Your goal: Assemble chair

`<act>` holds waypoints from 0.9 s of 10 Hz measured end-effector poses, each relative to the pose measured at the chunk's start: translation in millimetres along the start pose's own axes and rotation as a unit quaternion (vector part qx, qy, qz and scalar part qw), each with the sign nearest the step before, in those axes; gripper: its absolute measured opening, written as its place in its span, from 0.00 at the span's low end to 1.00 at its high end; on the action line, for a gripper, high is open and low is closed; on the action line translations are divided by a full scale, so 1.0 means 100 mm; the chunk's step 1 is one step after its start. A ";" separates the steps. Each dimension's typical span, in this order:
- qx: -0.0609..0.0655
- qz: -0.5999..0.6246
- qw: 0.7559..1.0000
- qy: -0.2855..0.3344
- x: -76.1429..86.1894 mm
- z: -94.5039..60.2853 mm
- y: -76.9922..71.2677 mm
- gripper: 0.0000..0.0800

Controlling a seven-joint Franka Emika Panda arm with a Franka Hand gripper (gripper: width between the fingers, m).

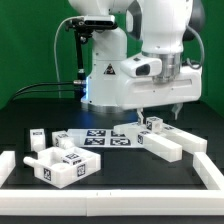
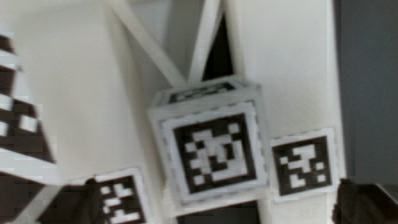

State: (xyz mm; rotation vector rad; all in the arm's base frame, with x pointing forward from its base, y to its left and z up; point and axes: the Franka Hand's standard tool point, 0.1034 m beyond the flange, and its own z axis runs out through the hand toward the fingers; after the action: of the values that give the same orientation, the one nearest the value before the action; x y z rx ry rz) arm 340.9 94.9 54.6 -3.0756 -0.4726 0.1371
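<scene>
Gripper (image 1: 160,113) jaws wide apart, holding nothing, just above white chair part (image 1: 165,142); black tabletop (image 1: 130,172) beneath, green backdrop (image 1: 30,45) behind.

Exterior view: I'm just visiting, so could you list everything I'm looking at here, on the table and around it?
block cluster: several, exact count unclear, white with black tags, front of the table on the exterior view's left
small block: one, white, just behind that cluster
long bars: two, white, on the exterior view's right
tagged piece: one, white, below the claw
marker board: one, white with black tags, mid-table
table: one, black
border rail: white, along the table's edges
cables: black, at the back
robot arm: one, white, behind the table
claw: one, open, over the tagged piece
</scene>
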 end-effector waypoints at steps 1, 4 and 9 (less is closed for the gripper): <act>-0.001 -0.002 1.000 0.004 -0.04 0.06 -0.02 0.81; -0.002 -0.009 1.000 0.012 -0.02 0.22 -0.05 0.81; -0.002 -0.010 1.000 0.018 0.04 0.26 -0.05 0.47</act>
State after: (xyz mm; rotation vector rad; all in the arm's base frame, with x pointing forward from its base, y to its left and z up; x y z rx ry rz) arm 340.7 101.6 28.4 -3.0710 -0.5010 0.0801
